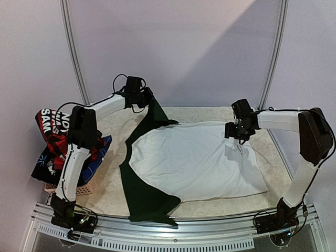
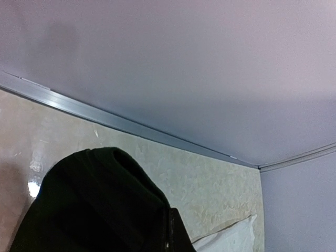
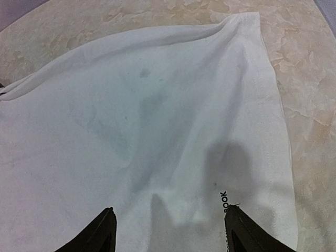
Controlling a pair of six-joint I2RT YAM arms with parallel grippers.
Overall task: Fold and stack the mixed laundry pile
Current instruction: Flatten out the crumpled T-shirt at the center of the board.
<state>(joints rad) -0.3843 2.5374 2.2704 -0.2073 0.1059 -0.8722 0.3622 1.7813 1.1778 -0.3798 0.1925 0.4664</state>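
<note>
Guessing here, but with the left gripper pinched shut on the dark green sleeve at upper centre-left and the right gripper hanging wide open, empty, over the T-shirt spread mid-frame, any tug could drag it crooked.

A bunched dark green fabric covers the marbled table, white fabric beside it.

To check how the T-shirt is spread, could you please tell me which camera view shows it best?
The top external view: the whole T-shirt is visible, white body and dark green sleeves. The left wrist view shows only dark cloth and a white corner; the right wrist only white body.
</note>
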